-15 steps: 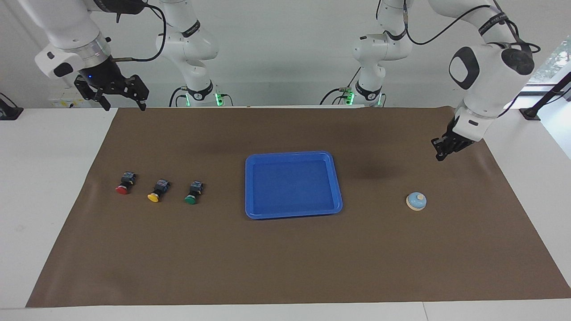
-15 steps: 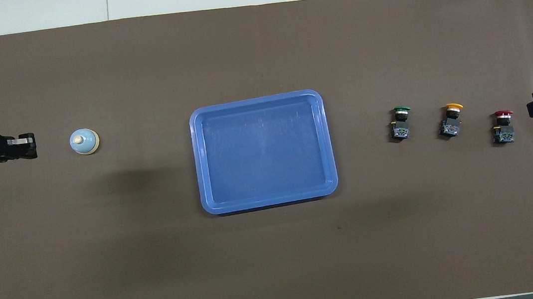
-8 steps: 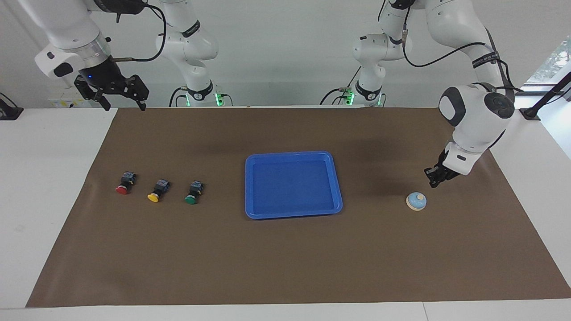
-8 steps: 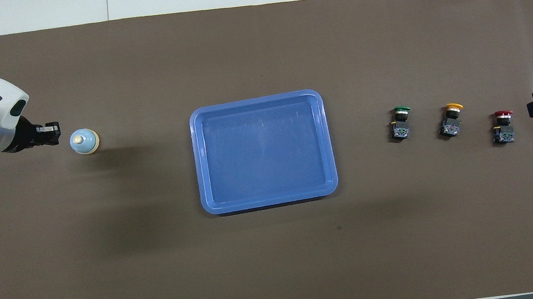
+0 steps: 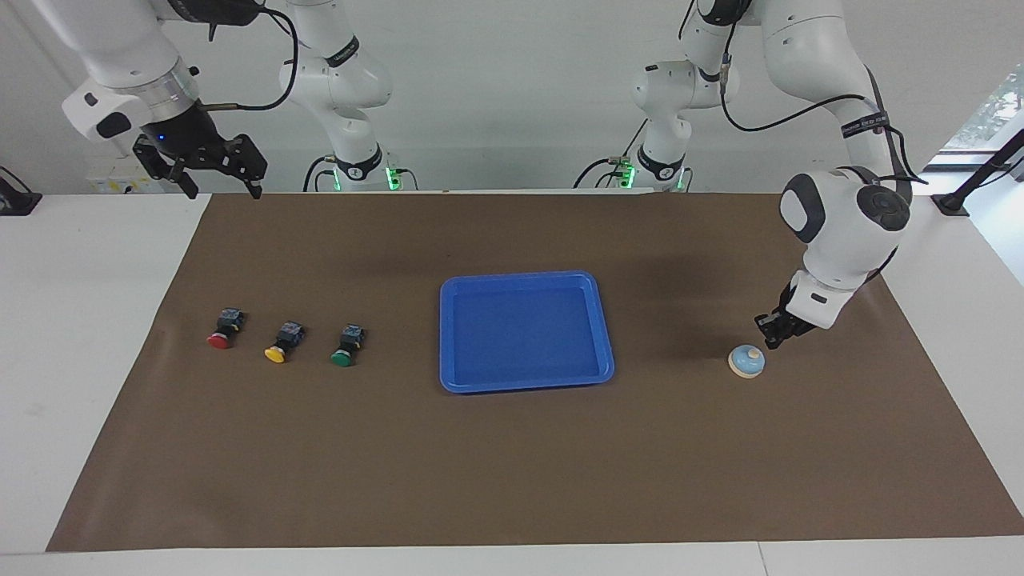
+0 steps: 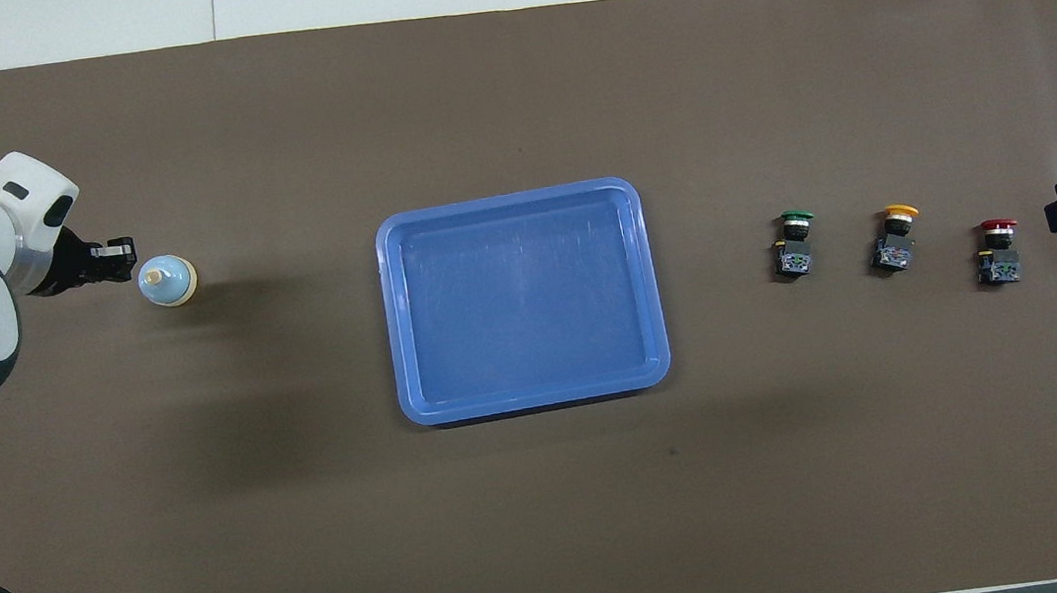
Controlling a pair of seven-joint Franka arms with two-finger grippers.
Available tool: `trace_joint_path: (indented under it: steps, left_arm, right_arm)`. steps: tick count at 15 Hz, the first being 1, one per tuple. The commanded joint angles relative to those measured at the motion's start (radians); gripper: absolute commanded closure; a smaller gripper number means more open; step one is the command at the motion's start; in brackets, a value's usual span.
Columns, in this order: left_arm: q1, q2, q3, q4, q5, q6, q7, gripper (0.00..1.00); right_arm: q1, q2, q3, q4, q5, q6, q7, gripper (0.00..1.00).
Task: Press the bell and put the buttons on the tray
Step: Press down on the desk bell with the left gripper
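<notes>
With its jaws clenched tight on nothing, the left gripper point(image 5: 770, 339) has dropped over the last second from well above the brown mat point(image 5: 512, 480) to a point just beside the bell point(image 5: 746, 361), on the bell's side toward the left arm's end and a little above its dome. In the overhead view its tip now sits against the edge of the bell, where a second ago a clear gap of mat lay between them; the facing view suggests the fingertips are not yet on the cream knob. The bell itself has not shifted: it stands on the mat, well apart from the blue tray point(image 5: 606, 336), toward the left arm's end of the table. The closed fingers look set to serve as a single poking tip, so the bell press appears imminent but not yet made. The right gripper point(image 5: 214, 172) waits aloft with jaws released, toward the right arm's end of the table. The red button point(image 5: 223, 330), yellow button point(image 5: 282, 344) and green button point(image 5: 346, 348) lie untouched in a row beside the tray, toward the right arm's end, and the tray holds nothing.
</notes>
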Motion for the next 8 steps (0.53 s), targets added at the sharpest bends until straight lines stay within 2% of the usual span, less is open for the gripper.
trace_joint_path:
  steps: [1,8]
  left_arm:
    - [-0.031,0.024,0.009,0.005,0.008,0.042,-0.033,1.0]
    - [-0.031,0.044,0.009,0.008,0.008,0.063,-0.032,1.0]
  right_arm:
    - [-0.013,-0.002,0.01,0.001,-0.007,-0.014,-0.018,0.0]
    - [-0.014,-0.004,0.01,0.001,-0.007,-0.014,-0.018,0.0]
